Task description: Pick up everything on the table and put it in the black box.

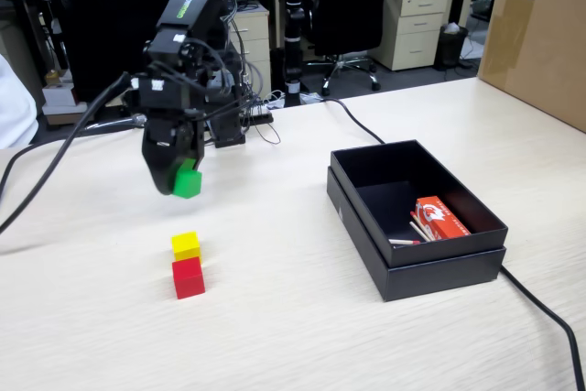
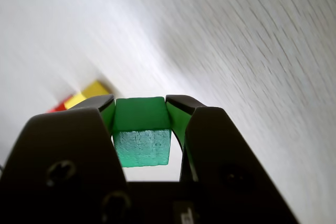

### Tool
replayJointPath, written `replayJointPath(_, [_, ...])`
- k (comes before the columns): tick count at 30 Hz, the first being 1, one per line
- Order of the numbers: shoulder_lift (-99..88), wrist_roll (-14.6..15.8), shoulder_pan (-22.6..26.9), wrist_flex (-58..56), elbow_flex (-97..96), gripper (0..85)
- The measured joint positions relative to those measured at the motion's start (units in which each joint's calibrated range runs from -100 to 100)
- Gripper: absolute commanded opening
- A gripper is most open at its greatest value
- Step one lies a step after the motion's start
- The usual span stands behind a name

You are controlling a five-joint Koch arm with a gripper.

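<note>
End effector (image 1: 180, 180) clamped on green cube (image 1: 188, 181), raised clear of surface (image 1: 275, 318). Seen from wrist view: green cube (image 2: 142, 137) wedged squarely between both jaws of end effector (image 2: 140, 107), side faces pressed against green-lined inner pads, front face jutting out past the tips, blurred surface (image 2: 236, 51) beyond.

Below end effector and a little toward the camera in fixed view: yellow cube (image 1: 185, 245) and red cube (image 1: 189, 277), touching, yellow on the far side, red on the near side, both resting on surface. Same pair in wrist view: yellow cube (image 2: 86, 94) and a sliver of red cube (image 2: 56, 107) peeking past the left jaw, out of focus.

Well apart to the right of end effector in fixed view: black box (image 1: 412, 267), open top, low walls, stepped rim, sitting on surface. Inside, at the near right corner: red-and-white packet (image 1: 439, 217) with thin pale sticks (image 1: 412, 235) beside it. No cube visible inside.

Farther right, at the frame edge: brown carton (image 1: 540, 34). Black cable (image 1: 540, 309) trailing across surface past the near right corner of black box.
</note>
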Motion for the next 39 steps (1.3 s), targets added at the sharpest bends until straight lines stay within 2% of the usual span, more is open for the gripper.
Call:
replayJointPath(3, [-7.6,-2.7,6.2,-1.1,-0.1,5.6])
replayJointPath(4, [-7.8,-2.8,6.6,-1.0,-0.1,5.6])
replayJointPath(5, [-8.5,-3.7,10.5,-1.1,0.4,5.6])
replayJointPath(8, [-7.5,-4.0,16.4,-1.1,6.6,5.7])
replayJointPath(9, [-7.4,-4.0,16.5,-1.1,6.8,5.7])
replayJointPath(10, [-2.6,-4.1,19.4,-1.1,13.1,5.9])
replayJointPath(13, [4.4,-4.0,21.8,-1.1,19.3,6.3])
replayJointPath(15, [15.4,-4.1,24.9,-1.0,29.7,6.3])
replayJointPath(21, [29.6,-3.9,28.2,-1.2,35.3,6.5])
replayJointPath(25, [33.1,-3.5,28.6,-1.2,35.4,6.6])
replayJointPath(28, [35.6,-3.3,28.6,-1.3,35.3,13.2])
replayJointPath(34, [39.4,-3.3,28.7,-3.6,35.3,13.8])
replayJointPath(39, [41.2,-3.2,28.8,-3.7,35.3,28.2])
